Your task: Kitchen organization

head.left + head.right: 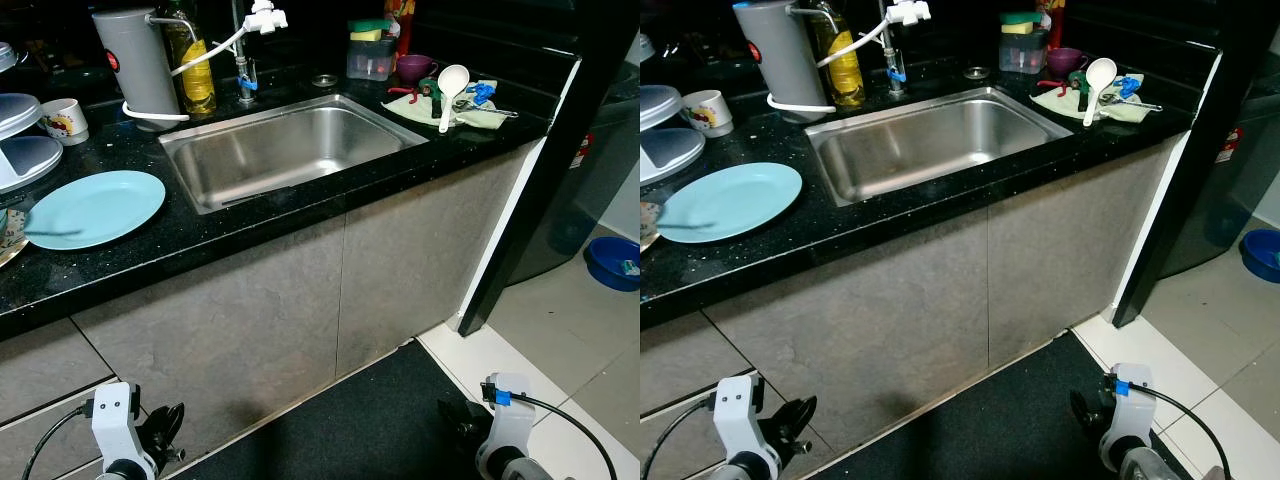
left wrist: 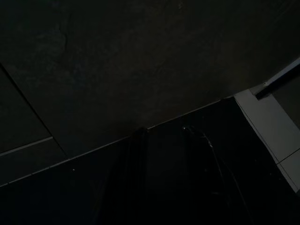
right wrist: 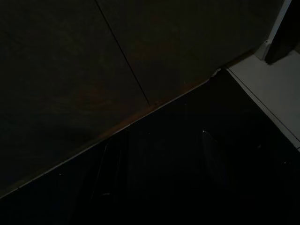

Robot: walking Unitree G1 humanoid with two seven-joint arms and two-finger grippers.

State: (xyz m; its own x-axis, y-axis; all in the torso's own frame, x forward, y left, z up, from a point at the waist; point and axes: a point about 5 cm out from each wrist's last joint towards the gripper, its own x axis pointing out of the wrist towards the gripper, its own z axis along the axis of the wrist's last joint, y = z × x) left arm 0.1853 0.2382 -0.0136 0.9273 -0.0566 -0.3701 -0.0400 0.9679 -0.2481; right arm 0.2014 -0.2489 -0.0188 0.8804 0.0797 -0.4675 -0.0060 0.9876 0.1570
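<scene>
A black stone counter (image 1: 250,220) holds a steel sink (image 1: 290,150) with nothing in it. A light blue plate (image 1: 95,207) lies left of the sink. Right of the sink, a white ladle (image 1: 450,90) and small utensils rest on a pale green cloth (image 1: 480,117), beside a purple cup (image 1: 415,67) and a clear box topped with sponges (image 1: 370,55). My left gripper (image 1: 165,428) and right gripper (image 1: 458,418) hang low in front of the grey cabinet doors, fingers apart and holding nothing. Both wrist views are very dark, with cabinet front and floor faintly visible.
A grey water filter (image 1: 135,65), an oil bottle (image 1: 192,62) and the tap (image 1: 245,60) stand behind the sink. A mug (image 1: 63,120) and grey dish covers (image 1: 20,145) sit at far left. A black mat (image 1: 370,420) lies at the cabinet's foot, a blue basin (image 1: 612,262) on the tiles right.
</scene>
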